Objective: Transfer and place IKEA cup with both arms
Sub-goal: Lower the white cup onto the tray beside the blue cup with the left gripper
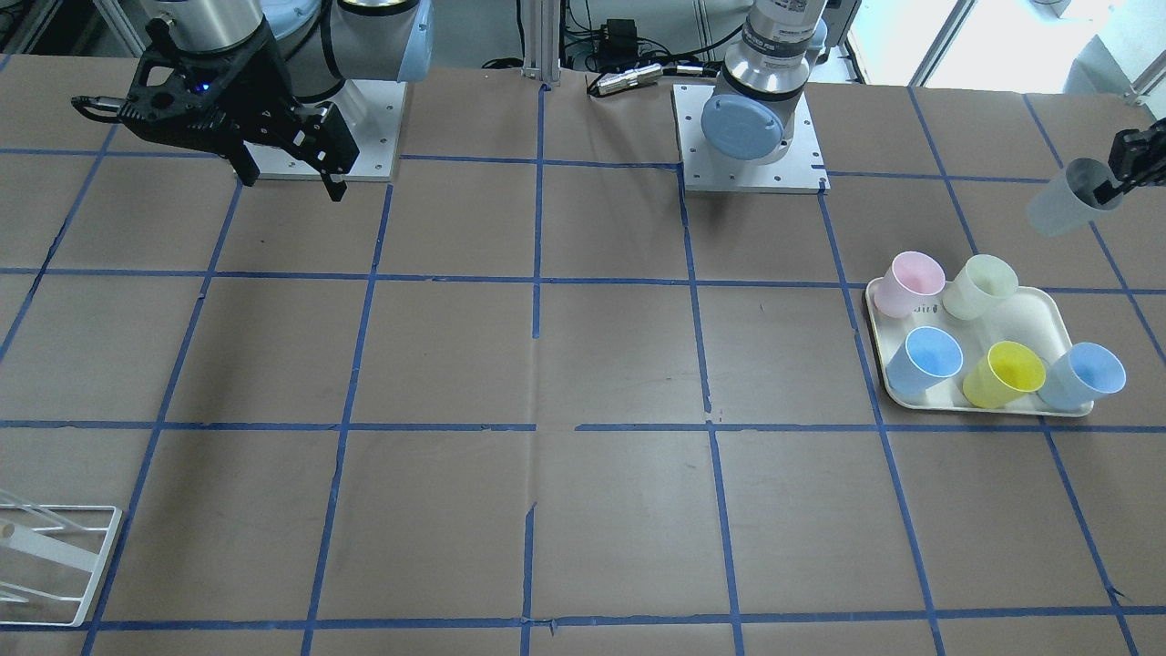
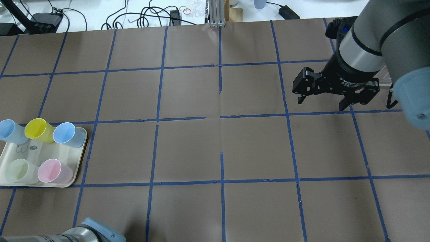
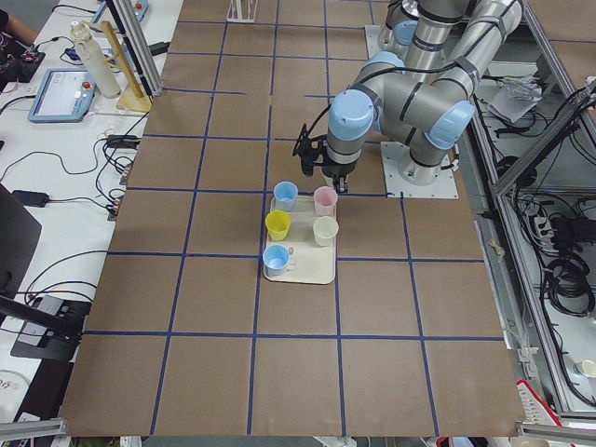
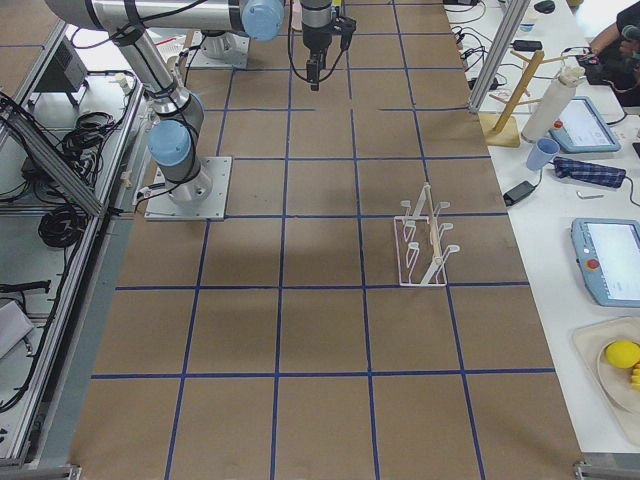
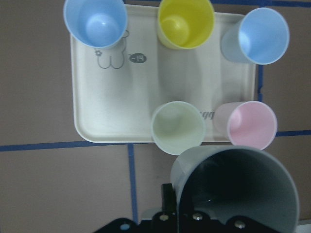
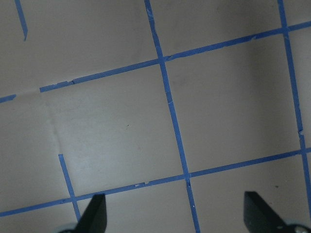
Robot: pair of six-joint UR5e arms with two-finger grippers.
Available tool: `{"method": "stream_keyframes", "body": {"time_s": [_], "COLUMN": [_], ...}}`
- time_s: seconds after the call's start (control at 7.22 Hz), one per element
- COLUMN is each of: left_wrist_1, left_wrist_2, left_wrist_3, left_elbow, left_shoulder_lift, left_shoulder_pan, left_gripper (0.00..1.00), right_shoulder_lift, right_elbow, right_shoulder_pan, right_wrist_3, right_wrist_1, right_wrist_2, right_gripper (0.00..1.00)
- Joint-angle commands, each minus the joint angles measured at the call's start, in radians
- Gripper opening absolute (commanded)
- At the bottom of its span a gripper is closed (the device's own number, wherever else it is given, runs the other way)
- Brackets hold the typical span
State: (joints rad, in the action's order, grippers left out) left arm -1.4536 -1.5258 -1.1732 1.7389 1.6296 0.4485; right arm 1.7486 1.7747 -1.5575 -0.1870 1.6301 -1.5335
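My left gripper [image 1: 1111, 185] is shut on the rim of the pale grey IKEA cup [image 1: 1061, 199] and holds it tilted in the air, beyond the tray's robot-side edge. In the left wrist view the cup [image 5: 238, 189] fills the lower right, its mouth towards the camera, above the tray's near edge. My right gripper [image 2: 323, 101] is open and empty, hovering over bare table on the robot's right; its two fingertips [image 6: 97, 211] stand wide apart over the blue tape lines.
A cream tray [image 1: 1038, 314] holds a pink cup [image 1: 906, 282], a pale yellow-green cup [image 1: 979, 285], a yellow cup [image 1: 1002, 374] and two light blue cups [image 1: 925, 358]. A white wire rack [image 1: 55, 565] stands on the robot's right, towards the table's far edge.
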Motion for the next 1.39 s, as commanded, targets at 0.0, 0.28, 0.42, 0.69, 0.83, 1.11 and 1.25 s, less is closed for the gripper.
{"method": "stream_keyframes", "body": {"time_s": [0.0, 0.28, 0.42, 0.69, 0.83, 1.11, 1.25], "left_wrist_1": [0.158, 0.286, 0.286, 0.285, 0.283, 0.288, 0.291], "left_wrist_2": [-0.002, 0.019, 0.019, 0.065, 0.059, 0.055, 0.053], "left_wrist_3": [-0.081, -0.106, -0.092, -0.051, -0.042, -0.043, -0.048], "left_elbow": [-0.007, -0.010, -0.010, 0.008, 0.010, 0.011, 0.011], "left_shoulder_lift": [0.143, 0.246, 0.266, 0.288, 0.291, 0.299, 0.300], "left_shoulder_pan": [-0.028, -0.028, -0.025, -0.011, 0.002, 0.004, 0.004], "left_gripper": [0.00, 0.00, 0.00, 0.00, 0.00, 0.00, 0.00], "right_shoulder_lift": [-0.003, -0.006, -0.008, -0.009, -0.008, -0.005, -0.004], "right_elbow": [0.000, -0.001, -0.001, -0.001, 0.000, 0.003, 0.002], "right_shoulder_pan": [0.007, 0.016, 0.019, 0.022, 0.036, 0.056, 0.054], "right_wrist_3": [0.032, 0.049, 0.058, 0.058, 0.058, 0.057, 0.046], "right_wrist_1": [0.002, 0.010, 0.008, 0.010, 0.008, -0.001, 0.001], "right_wrist_2": [-0.001, -0.002, -0.005, -0.004, -0.005, 0.000, 0.003], "right_gripper": [1.00, 1.00, 1.00, 1.00, 1.00, 1.00, 1.00]}}
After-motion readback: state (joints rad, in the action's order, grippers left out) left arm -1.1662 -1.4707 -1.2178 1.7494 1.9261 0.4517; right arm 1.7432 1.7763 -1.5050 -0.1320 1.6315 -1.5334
